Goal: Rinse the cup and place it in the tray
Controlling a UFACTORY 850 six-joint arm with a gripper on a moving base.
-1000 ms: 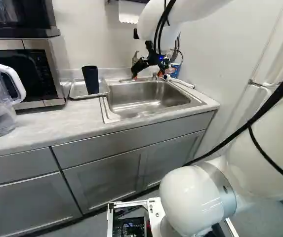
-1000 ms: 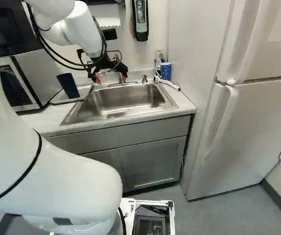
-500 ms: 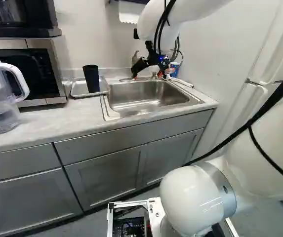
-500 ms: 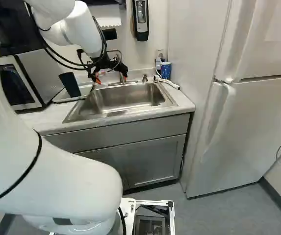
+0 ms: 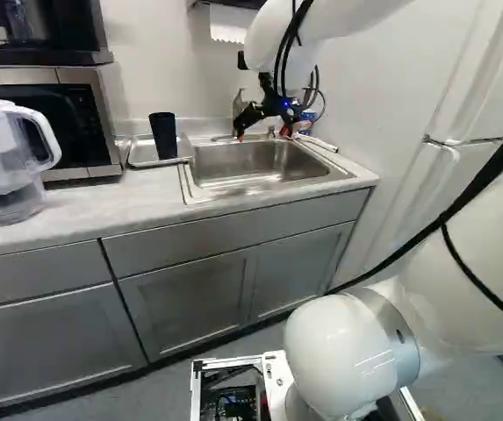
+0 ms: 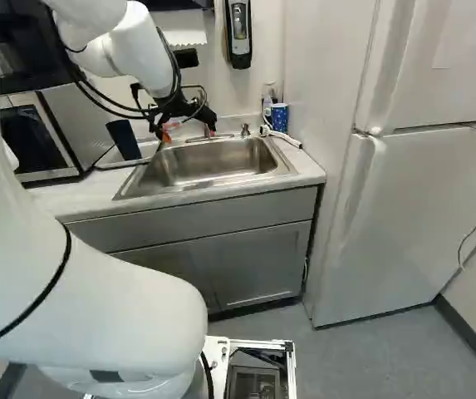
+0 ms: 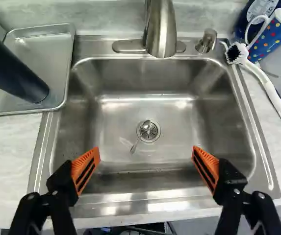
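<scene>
While cup (image 7: 13, 68) stands in tray (image 7: 44, 46) | base (image 5: 276, 373) has moved, arm (image 5: 343, 346) pose unchanged | tool (image 7: 145, 149) open, empty over sink (image 7: 214, 122) | task likely finished

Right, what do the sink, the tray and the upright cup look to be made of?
The sink looks like brushed stainless steel: grey, with soft, streaky highlights. The tray also seems to be metal, probably aluminum or steel, pale with a dull sheen and a rolled-looking rim. The cup is smooth, dark and satiny, perhaps plastic, though coated metal is possible.
</scene>
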